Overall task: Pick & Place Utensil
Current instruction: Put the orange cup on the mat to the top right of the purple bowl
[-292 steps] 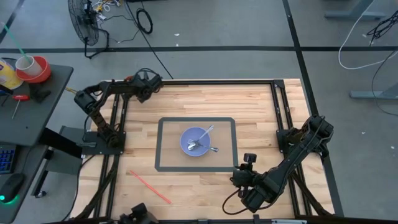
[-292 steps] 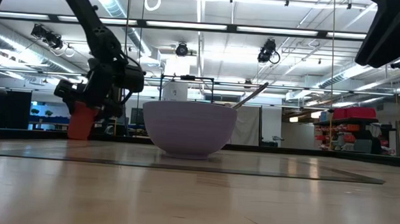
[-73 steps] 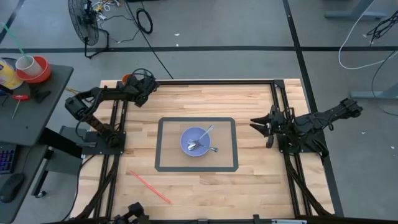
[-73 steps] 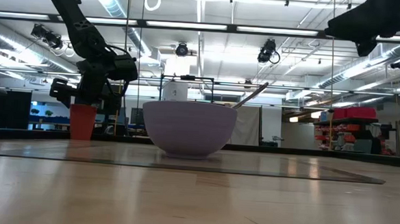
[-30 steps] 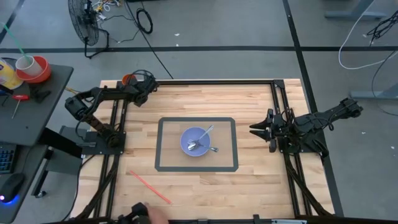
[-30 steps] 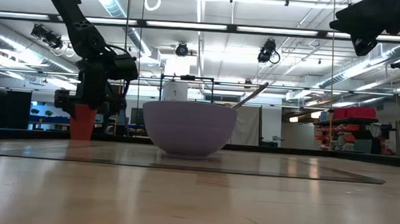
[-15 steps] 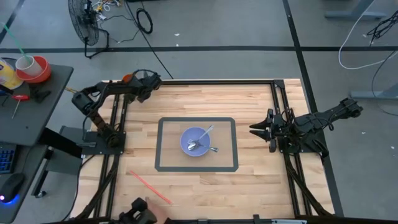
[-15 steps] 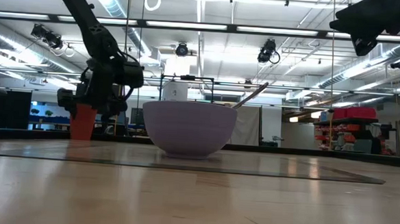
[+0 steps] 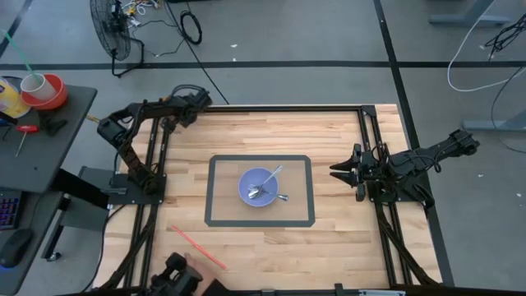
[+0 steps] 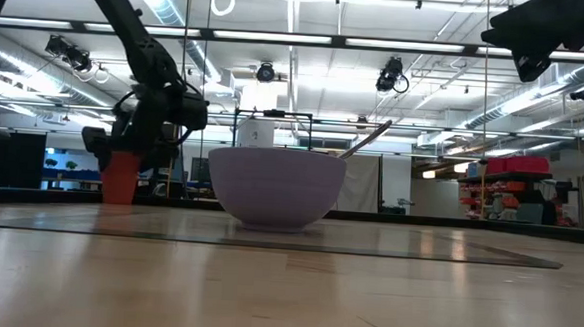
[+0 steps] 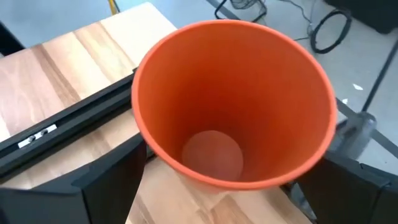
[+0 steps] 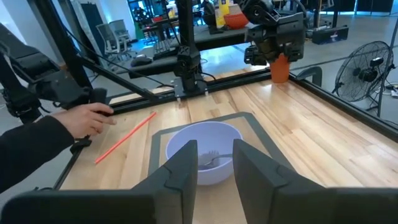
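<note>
Beside bowl (image 9: 260, 187), straw (image 9: 198, 247), possibly a hand (image 12: 85, 121)

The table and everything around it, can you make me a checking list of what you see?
Surface: wooden table with a grey mat in the middle.
Job's things: bowl on the mat, spoon and another metal utensil inside; empty orange cup at the table's far left corner.
Clutter: red straw lying near the front edge.
Grippers: left gripper open around the cup; right gripper open, raised at the right side.
Cables: loose cables on the floor.
Surroundings: fan; a person's hand near the straw.
</note>
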`<action>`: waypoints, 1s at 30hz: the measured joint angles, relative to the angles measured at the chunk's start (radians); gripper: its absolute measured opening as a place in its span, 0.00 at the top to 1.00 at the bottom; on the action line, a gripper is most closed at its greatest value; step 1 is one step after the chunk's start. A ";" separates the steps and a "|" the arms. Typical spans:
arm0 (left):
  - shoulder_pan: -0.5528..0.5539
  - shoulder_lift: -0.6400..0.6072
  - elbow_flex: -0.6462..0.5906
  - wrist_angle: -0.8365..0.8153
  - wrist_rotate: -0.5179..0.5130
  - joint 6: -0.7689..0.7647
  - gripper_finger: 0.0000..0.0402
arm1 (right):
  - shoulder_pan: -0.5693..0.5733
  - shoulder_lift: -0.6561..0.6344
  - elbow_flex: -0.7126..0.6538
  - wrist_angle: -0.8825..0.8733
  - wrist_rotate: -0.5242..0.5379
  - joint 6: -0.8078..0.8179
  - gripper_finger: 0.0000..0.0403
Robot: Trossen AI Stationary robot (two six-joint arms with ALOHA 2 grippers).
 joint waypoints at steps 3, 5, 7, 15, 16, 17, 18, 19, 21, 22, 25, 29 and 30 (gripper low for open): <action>0.013 0.000 0.003 0.001 0.003 -0.012 0.01 | 0.000 0.000 0.000 0.000 0.000 0.000 0.74; 0.016 0.000 0.005 -0.004 0.003 -0.026 0.01 | 0.000 0.000 0.000 0.000 0.000 0.000 0.74; 0.016 0.000 0.005 -0.006 0.003 -0.024 0.01 | 0.000 0.000 0.000 0.000 0.000 0.000 0.74; 0.015 0.000 0.005 0.006 0.014 -0.003 0.01 | 0.000 0.000 0.000 0.000 0.000 0.000 0.74; 0.015 0.000 0.005 0.006 0.016 0.021 0.01 | 0.000 0.000 0.000 0.000 0.000 0.000 0.74; 0.015 0.000 0.005 0.007 0.021 0.054 0.01 | 0.000 0.000 0.000 0.000 0.000 0.000 0.74; 0.014 0.000 0.005 0.008 0.022 0.066 0.01 | 0.000 0.000 0.000 0.000 0.000 0.000 0.74; 0.012 0.000 0.005 0.009 0.022 0.068 0.01 | 0.000 0.000 0.000 0.000 0.000 0.000 0.74; 0.008 0.000 0.005 0.021 0.024 0.056 0.01 | 0.000 0.000 0.000 0.000 0.000 0.000 0.74; 0.008 0.000 0.005 0.021 0.026 0.063 0.01 | 0.000 0.000 0.000 0.000 0.000 0.000 0.74; 0.008 0.000 0.005 0.033 0.029 0.079 0.01 | 0.000 0.000 0.000 0.000 0.000 0.000 0.74; 0.008 0.000 0.005 0.034 0.029 0.053 0.01 | 0.000 0.000 0.000 0.000 0.000 0.000 0.74; 0.008 0.000 0.005 0.033 0.029 0.042 0.01 | 0.000 0.000 0.000 0.000 0.000 0.000 0.74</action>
